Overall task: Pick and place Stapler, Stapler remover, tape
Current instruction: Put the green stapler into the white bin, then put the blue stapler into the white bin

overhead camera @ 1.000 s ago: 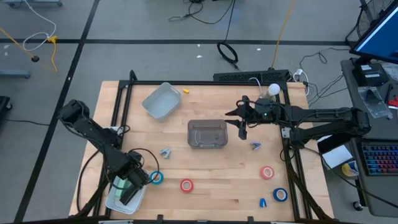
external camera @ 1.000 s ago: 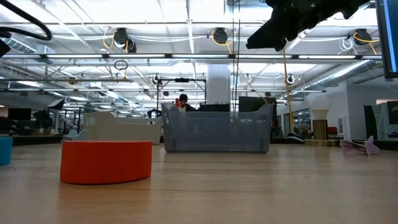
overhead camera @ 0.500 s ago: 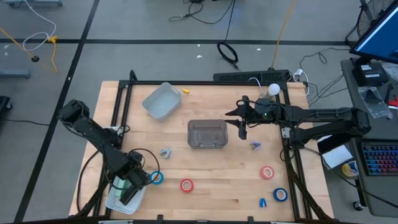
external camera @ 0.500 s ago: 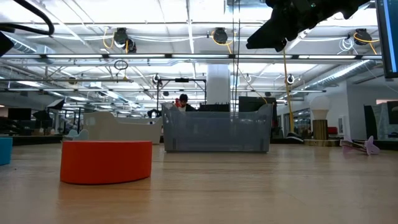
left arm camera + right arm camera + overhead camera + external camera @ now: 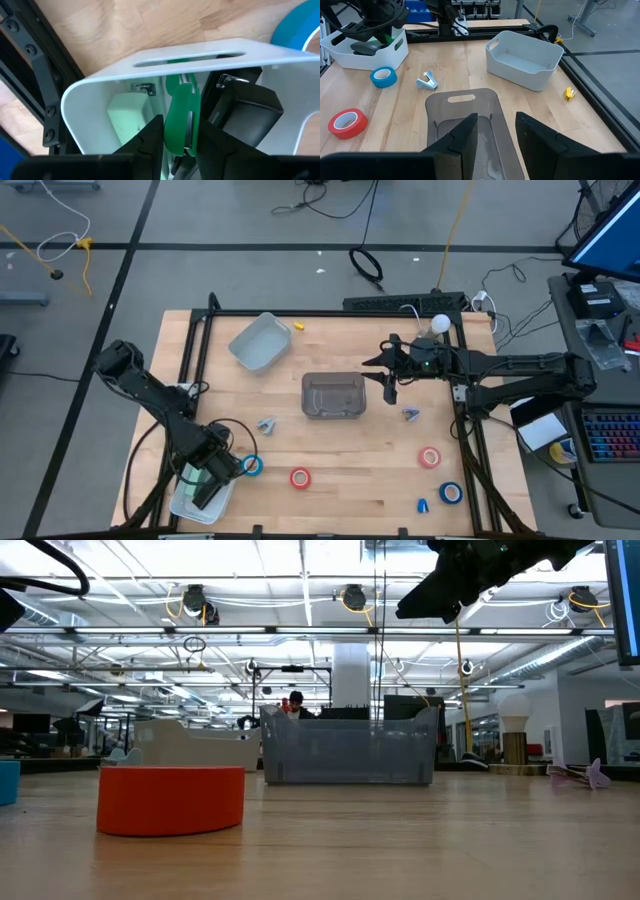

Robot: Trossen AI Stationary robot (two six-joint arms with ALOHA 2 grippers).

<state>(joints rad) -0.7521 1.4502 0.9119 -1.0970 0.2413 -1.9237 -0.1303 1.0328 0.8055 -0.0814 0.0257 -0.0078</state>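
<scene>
Left gripper point(image 5: 176, 142) pinches a green staple remover inside the white bin point(image 5: 100, 85); lift carelessly and you snag the rim, while your right gripper point(image 5: 495, 132) hovers half-open over the grey bin point(image 5: 465, 112).

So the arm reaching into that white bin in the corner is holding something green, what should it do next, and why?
Probably open up and let go. The left gripper is clamped on a green object already down inside the white bin, beside a black stapler, so releasing would likely drop it there. The right gripper hovers open over the grey bin.
</scene>
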